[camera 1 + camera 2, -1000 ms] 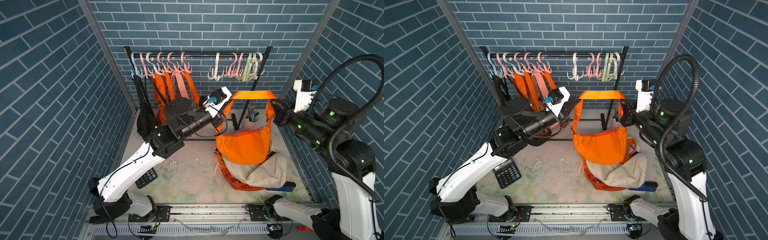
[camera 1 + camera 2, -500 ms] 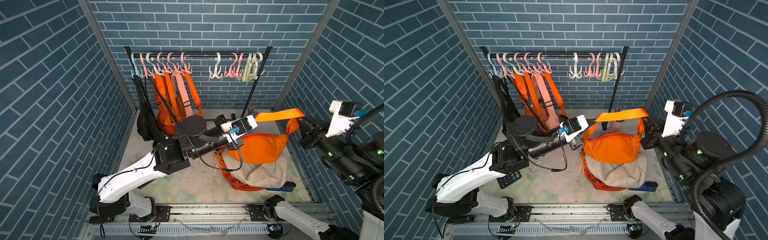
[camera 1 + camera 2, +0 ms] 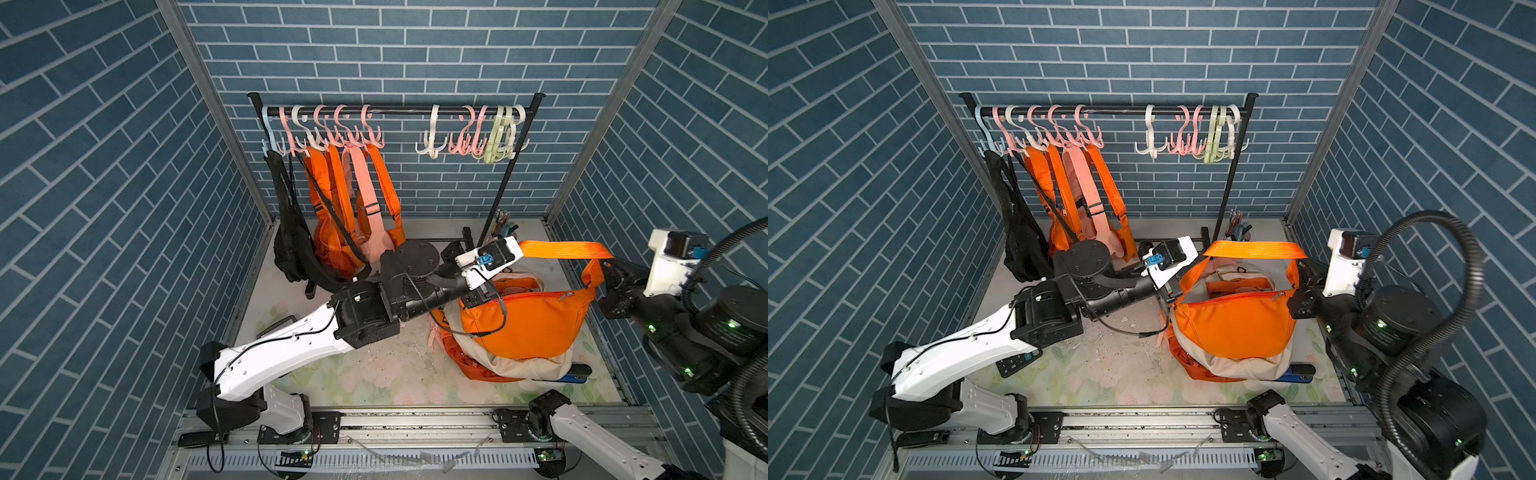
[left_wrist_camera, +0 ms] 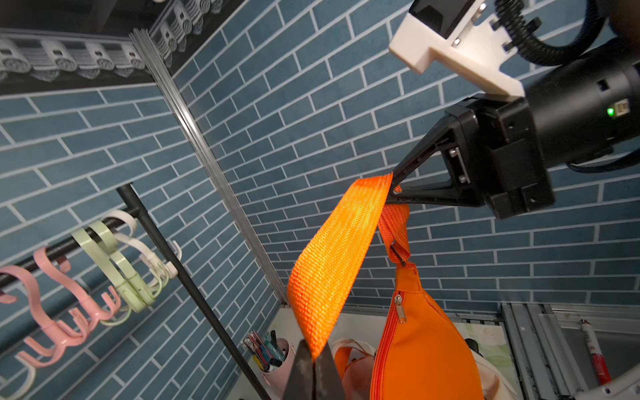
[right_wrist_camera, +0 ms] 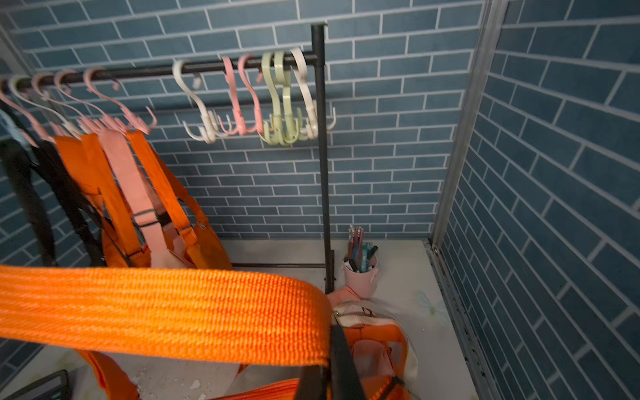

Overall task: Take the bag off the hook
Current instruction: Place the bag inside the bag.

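Jaws on both arms clamp the strap (image 3: 561, 250); orange bag (image 3: 528, 324) clear of twelve-o'clock hooks (image 3: 434, 129); next, lower and release

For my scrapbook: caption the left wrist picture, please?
Left claw and right claw grip the strap of the orange bag.

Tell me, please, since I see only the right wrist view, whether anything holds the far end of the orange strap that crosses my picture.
Observer: Yes, in the left wrist view the left tool is shut on the orange strap.
Operator: Thank you. Is the strap off the hooks?
Observer: In both top views it runs from the left tool to the right tool, well away from the hooks on the rack.
Operator: And the bag itself?
Observer: The orange bag hangs from the strap above a beige bag; whether they touch I cannot tell.
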Robot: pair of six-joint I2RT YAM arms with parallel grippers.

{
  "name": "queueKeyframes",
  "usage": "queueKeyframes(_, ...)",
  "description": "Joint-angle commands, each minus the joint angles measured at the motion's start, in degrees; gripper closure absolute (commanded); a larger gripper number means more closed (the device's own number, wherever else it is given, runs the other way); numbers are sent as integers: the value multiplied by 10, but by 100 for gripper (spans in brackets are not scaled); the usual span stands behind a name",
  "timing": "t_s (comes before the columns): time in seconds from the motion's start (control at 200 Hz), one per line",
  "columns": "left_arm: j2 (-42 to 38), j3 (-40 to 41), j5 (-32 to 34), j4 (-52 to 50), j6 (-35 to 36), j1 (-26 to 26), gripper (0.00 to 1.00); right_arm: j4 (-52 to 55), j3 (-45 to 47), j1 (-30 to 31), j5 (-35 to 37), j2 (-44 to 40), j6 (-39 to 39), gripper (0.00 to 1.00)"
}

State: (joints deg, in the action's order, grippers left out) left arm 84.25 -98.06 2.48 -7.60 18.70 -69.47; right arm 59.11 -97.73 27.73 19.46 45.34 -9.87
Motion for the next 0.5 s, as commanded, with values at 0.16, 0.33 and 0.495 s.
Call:
queueKeyframes(0.16,50,25,-7,47,-73,62,100,-77,154,-3,182,-6,32,100)
queueKeyframes(0.33,96,12,-18,53,-68,94,100,-115,210,-6,236,18,40,100)
queueKeyframes(0.495,132,2,-35,56,-66,118,100,-150,257,-38,260,30,42,100)
